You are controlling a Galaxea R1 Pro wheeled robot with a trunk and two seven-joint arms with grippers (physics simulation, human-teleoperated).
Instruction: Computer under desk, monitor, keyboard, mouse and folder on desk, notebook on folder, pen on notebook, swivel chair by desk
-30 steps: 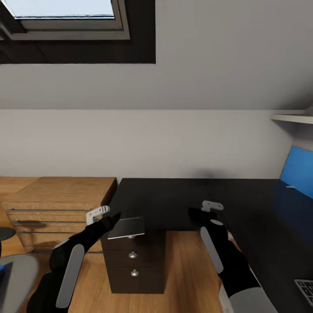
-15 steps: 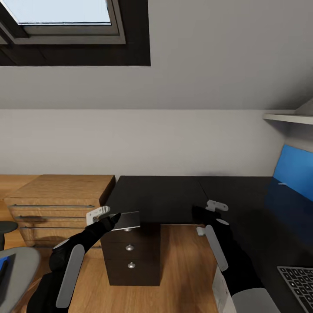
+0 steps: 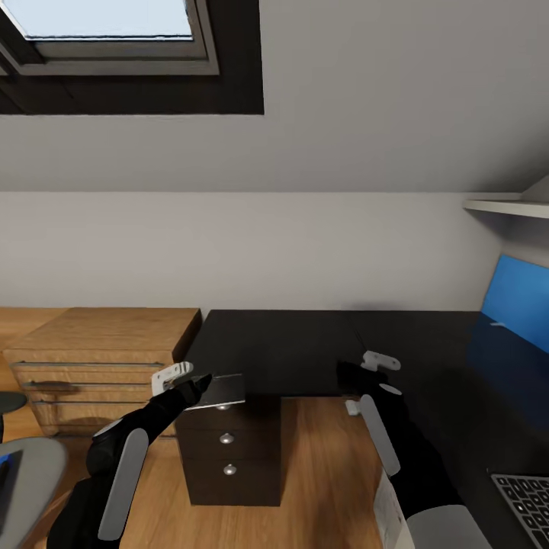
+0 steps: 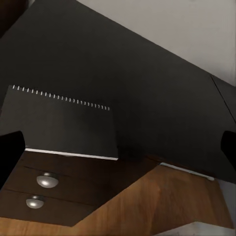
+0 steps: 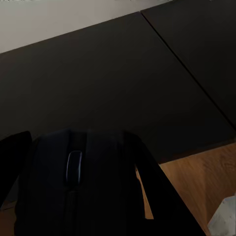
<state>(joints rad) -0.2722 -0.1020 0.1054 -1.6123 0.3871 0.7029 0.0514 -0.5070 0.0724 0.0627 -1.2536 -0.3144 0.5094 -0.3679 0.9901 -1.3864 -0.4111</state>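
The dark grey notebook point(image 3: 219, 390) point(image 4: 64, 129) lies at the front edge of the black desk point(image 3: 290, 343), overhanging the drawers. My left gripper point(image 3: 194, 381) is open at its side, with the fingers point(image 4: 11, 156) wide apart and one close to the notebook's edge. My right gripper point(image 3: 349, 376) hangs over the desk's inner corner, shut on the black mouse point(image 5: 73, 169). A corner of the keyboard point(image 3: 526, 499) shows at the bottom right on the desk. The grey swivel chair point(image 3: 30, 473) stands at the bottom left with a sliver of blue folder point(image 3: 6, 467) on it.
A light wood drawer unit point(image 3: 99, 351) stands left of the desk. Black drawers point(image 3: 229, 450) sit under the desk's left end. A blue back panel point(image 3: 520, 301) and a white shelf point(image 3: 507, 206) are at the right. A white computer case point(image 3: 383, 503) peeks out beside my right arm.
The whole view has shifted, so the camera moved, and more of the keyboard shows. The notebook keeps its place on the desk's edge. Both grippers hold much the same pose.
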